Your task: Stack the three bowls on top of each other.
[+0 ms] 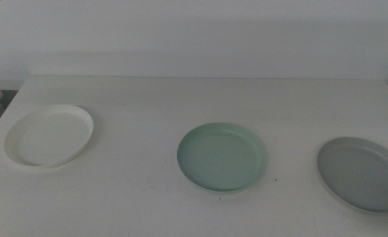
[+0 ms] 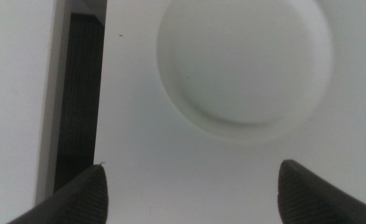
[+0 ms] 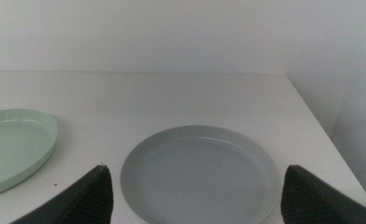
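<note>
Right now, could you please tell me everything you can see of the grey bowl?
The grey bowl is shallow, round and plate-like, with a low rim and a smooth, slightly glossy inside. It is empty and sits upright, flat on the white table near its right edge, apart from the mint green bowl. Nothing touches it but the table. The right gripper is open, facing it.

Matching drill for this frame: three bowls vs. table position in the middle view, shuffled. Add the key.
Things:
1. white bowl
2. mint green bowl
3. grey bowl

Places on the table:
A. centre
B. right side
C. left side

Pairs: 1-C, 2-A, 3-B. All three lie apart, none stacked yet.
</note>
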